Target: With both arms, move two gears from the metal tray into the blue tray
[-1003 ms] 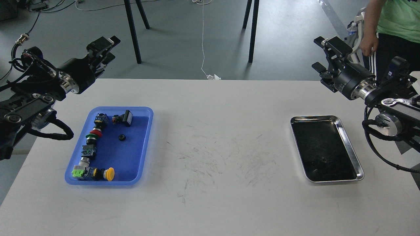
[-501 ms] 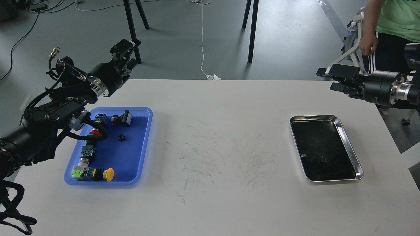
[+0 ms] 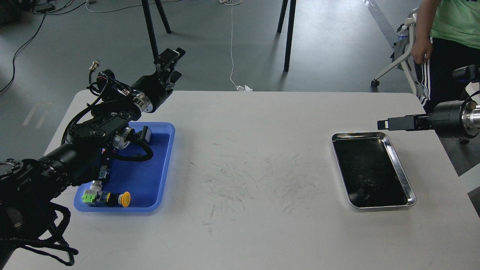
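The blue tray [image 3: 144,182] lies at the table's left. My left arm reaches over it and hides much of its inside, so no gear shows there. My left gripper [image 3: 174,64] is held high past the tray's far right corner, over the table's back edge, and looks open and empty. The metal tray [image 3: 363,157] lies at the right. One tiny dark gear [image 3: 369,183] shows faintly near its front. My right gripper [image 3: 383,124] points left, just above the metal tray's far right corner. It is seen edge-on as one dark bar.
In the blue tray lie a yellow push-button switch [image 3: 125,198], a green one [image 3: 88,197] and a black connector with a white label [image 3: 146,134]. A person in a green shirt [image 3: 450,18] stands at the back right. Black stand legs [image 3: 288,37] rise behind the table.
My left arm has swung right and forward over the blue tray, covering the gear that lay there. My right arm has pulled back to the right and dropped, its gripper now level by the metal tray's far corner.
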Action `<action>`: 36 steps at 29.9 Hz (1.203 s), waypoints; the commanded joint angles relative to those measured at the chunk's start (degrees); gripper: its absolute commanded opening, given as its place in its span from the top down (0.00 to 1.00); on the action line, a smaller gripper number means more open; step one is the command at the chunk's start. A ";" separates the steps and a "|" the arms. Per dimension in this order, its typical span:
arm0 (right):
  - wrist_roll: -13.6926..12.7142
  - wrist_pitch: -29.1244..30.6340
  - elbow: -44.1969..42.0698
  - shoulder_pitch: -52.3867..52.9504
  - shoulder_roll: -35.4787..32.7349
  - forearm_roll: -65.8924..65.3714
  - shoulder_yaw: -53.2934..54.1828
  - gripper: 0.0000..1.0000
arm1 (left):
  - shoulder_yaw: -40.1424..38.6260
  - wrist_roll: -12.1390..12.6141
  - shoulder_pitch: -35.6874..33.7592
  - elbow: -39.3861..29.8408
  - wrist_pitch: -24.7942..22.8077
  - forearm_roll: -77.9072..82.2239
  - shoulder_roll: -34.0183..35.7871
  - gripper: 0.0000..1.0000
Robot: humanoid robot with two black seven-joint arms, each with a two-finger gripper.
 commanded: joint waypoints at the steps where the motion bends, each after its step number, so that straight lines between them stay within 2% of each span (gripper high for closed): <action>1: 0.00 0.06 1.71 0.23 0.15 -7.71 -0.31 0.02 | -0.13 0.00 0.22 0.12 0.13 -0.45 -0.63 0.14; 8: 0.00 -0.11 1.89 -0.74 1.55 -22.92 -1.01 0.03 | -0.13 0.00 0.22 0.12 -0.05 -0.45 -0.28 0.14; 14: 0.00 -0.47 1.80 -0.92 4.63 -23.63 -6.37 0.04 | -0.13 0.00 0.22 0.12 -0.05 -0.46 -0.19 0.13; 29: 0.00 -0.99 2.51 -1.62 10.70 -24.34 -9.62 0.05 | -0.13 0.00 1.10 0.12 0.04 -1.07 0.69 0.13; 36: 0.00 -1.34 1.98 -2.41 12.46 -24.43 -11.03 0.11 | -0.21 0.00 1.19 0.12 0.13 -1.25 0.95 0.13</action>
